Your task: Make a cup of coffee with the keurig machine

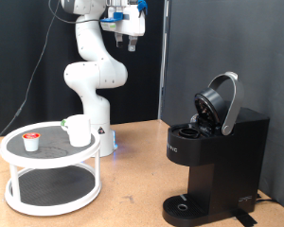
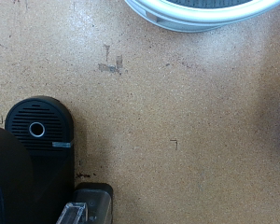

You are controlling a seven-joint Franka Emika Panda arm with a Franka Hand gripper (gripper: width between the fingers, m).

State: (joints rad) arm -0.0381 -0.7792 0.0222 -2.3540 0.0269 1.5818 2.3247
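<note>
The cup (image 1: pixel 78 130) is plain white and stands upright on the top shelf of a round white two-tier table (image 1: pixel 50 156), at the exterior view's left. The keurig machine (image 1: pixel 218 156) is black and stands at the exterior view's right with its rounded lid (image 1: pixel 221 102) raised. My gripper (image 1: pixel 132 41) hangs high near the exterior view's top, far above the table and apart from both things, with nothing seen between its fingers. The wrist view shows no fingers; it looks down on the machine's round drip base (image 2: pixel 37 131) and the wooden tabletop (image 2: pixel 177 112).
A tiny white pod with a red top (image 1: pixel 30 142) sits on the round table's top shelf beside the cup. The round table's rim shows in the wrist view (image 2: pixel 201 14). A dark curtain hangs behind the machine. The white arm's base stands behind the round table.
</note>
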